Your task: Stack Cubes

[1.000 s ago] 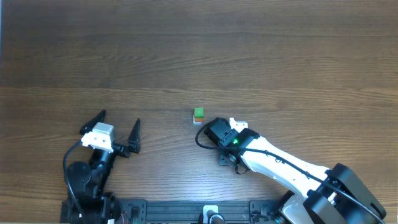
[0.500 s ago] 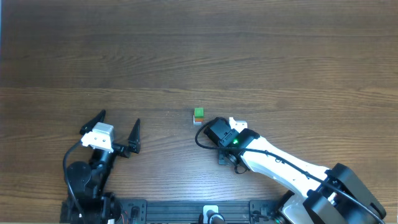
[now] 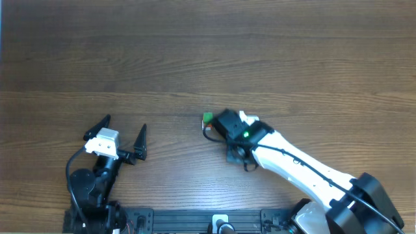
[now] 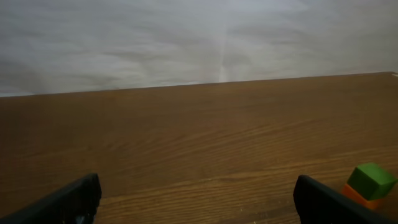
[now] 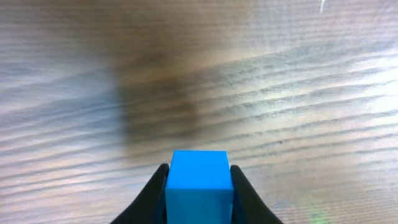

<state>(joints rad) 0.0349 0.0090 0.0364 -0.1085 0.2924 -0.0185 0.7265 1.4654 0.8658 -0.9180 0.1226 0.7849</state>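
Top view, wooden table, items as found:

1. Left arm: stands at the near left corner. Left gripper sits over bare wood, fingers spread wide, nothing between them. It is well apart from the cubes, with open wood between.

2. Right arm: stands at the near right and reaches toward the table's middle. Its black wrist housing lies over its own gripper, so the fingers cannot be judged from above.

3. Green cube: near the middle of the table, just left of the right arm's wrist housing, which comes right up to its right side.

Left wrist view:

4. Green cube, seen from the side to the right of the left gripper's right finger. It rests on an orange cube, a little turned against it. The pair stands on a white block.

5. White backdrop: behind the table's far edge.

Right wrist view:

6. Blue cube: clamped between the two fingers of the right gripper, which press on its left and right faces. The cube fills the gap and hides what lies directly beneath it.

7. Dark shadow: on the wood grain beyond the blue cube. The cube does not hang over the stack.
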